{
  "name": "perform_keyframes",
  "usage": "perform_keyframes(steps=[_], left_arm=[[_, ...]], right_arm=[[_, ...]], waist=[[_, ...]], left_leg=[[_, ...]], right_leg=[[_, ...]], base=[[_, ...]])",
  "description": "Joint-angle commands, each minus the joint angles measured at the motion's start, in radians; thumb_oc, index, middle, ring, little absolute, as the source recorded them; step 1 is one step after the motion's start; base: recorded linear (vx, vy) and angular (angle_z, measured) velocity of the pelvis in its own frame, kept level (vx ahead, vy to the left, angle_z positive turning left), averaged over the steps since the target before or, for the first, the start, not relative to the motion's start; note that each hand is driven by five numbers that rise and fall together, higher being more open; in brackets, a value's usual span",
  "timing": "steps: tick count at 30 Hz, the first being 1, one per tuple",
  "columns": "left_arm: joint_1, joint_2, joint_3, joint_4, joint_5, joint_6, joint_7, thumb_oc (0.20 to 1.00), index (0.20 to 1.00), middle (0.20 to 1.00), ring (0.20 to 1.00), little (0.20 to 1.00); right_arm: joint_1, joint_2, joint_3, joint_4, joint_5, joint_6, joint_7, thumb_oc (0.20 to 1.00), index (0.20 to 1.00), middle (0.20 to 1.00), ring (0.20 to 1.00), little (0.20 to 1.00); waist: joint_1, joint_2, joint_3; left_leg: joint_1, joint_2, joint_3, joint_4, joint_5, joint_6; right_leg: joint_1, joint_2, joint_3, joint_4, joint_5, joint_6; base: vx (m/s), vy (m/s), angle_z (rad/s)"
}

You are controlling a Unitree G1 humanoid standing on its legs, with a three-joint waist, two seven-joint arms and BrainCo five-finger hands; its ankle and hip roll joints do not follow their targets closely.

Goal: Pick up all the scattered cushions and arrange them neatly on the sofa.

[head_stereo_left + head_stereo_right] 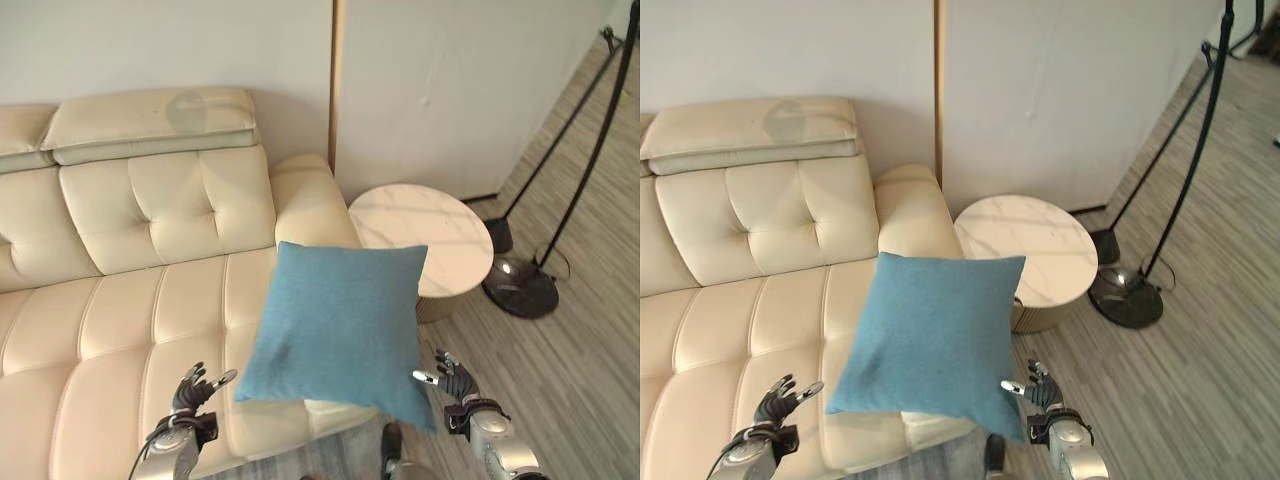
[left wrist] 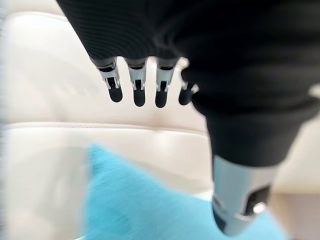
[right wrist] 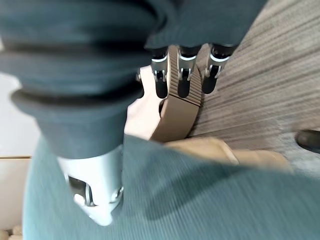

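Cream tufted leather sofa (image 1: 130, 300): long seat of stitched panels, buttoned backrest, padded headrest on top, rounded armrest at its right end, set against a pale wall. Grey wood-plank floor (image 1: 570, 370): runs to the right of the sofa and along its front edge. Square blue fabric cushion (image 1: 340, 325): seen upright over the sofa's right front corner, its top edge level with the armrest's lower part, its lower right corner hanging past the seat's front edge above the floor; neither hand is closed on it, and whether its lower edge rests on the seat cannot be told. Round white marble-patterned side table on a beige ribbed base (image 1: 425, 235): on the floor just beside the armrest, partly behind the cushion's upper right corner. Black floor-lamp stand with round dark base (image 1: 520, 285): on the floor to the right of the table, thin black poles slanting up toward the far corner. Left hand (image 1: 195, 388): low over the front of the seat, just beside the cushion's lower left corner, fingers straight and spread, holding nothing. Right hand (image 1: 452, 382): over the floor by the cushion's lower right corner, fingers straight and relaxed, empty.
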Motion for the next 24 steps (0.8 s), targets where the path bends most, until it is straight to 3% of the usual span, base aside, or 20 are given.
perform_keyframes(steps=[1, 7, 18, 24], left_arm=[[-0.074, 0.025, 0.01, 0.05, 0.024, -0.025, -0.001, 1.0, 1.0, 1.0, 1.0, 1.0], [-0.123, 0.052, 0.037, 0.16, 0.024, -0.024, 0.019, 1.0, 1.0, 1.0, 1.0, 1.0], [-0.288, 0.303, 0.043, 0.217, 0.079, -0.02, 0.0, 1.0, 1.0, 1.0, 1.0, 1.0], [-0.352, 0.28, -0.012, 0.264, 0.073, -0.01, -0.016, 1.0, 1.0, 1.0, 1.0, 1.0]], right_arm=[[-0.002, -0.021, -0.001, -0.052, -0.005, -0.025, 0.001, 1.0, 1.0, 1.0, 1.0, 1.0], [0.005, -0.041, -0.005, -0.046, -0.013, -0.03, -0.006, 1.0, 1.0, 1.0, 1.0, 1.0], [-0.051, -0.142, 0.001, -0.123, -0.019, -0.025, -0.015, 1.0, 1.0, 1.0, 1.0, 1.0], [-0.092, -0.09, 0.059, -0.147, -0.018, -0.014, -0.02, 1.0, 1.0, 1.0, 1.0, 1.0]], waist=[[-0.023, -0.009, 0.005], [-0.03, -0.005, -0.007], [-0.055, -0.002, -0.002], [-0.062, 0.001, 0.025]], left_leg=[[-0.115, 0.051, -0.042, -0.006, 0.056, -0.037], [-0.104, 0.065, -0.05, -0.008, 0.054, -0.051], [-0.095, 0.07, -0.02, -0.008, 0.039, -0.057], [-0.128, 0.059, -0.011, -0.008, 0.04, -0.048]], right_leg=[[0.136, -0.026, -0.055, 0.029, -0.191, 0.08], [0.166, -0.019, -0.082, 0.009, -0.204, 0.073], [0.167, -0.027, -0.086, 0.002, -0.195, 0.085], [0.119, -0.036, -0.07, 0.011, -0.179, 0.091]], base=[[0.05, -0.052, -0.03], [0.06, -0.022, 0.07], [0.02, 0.042, -0.05], [-0.06, 0.078, -0.14]])
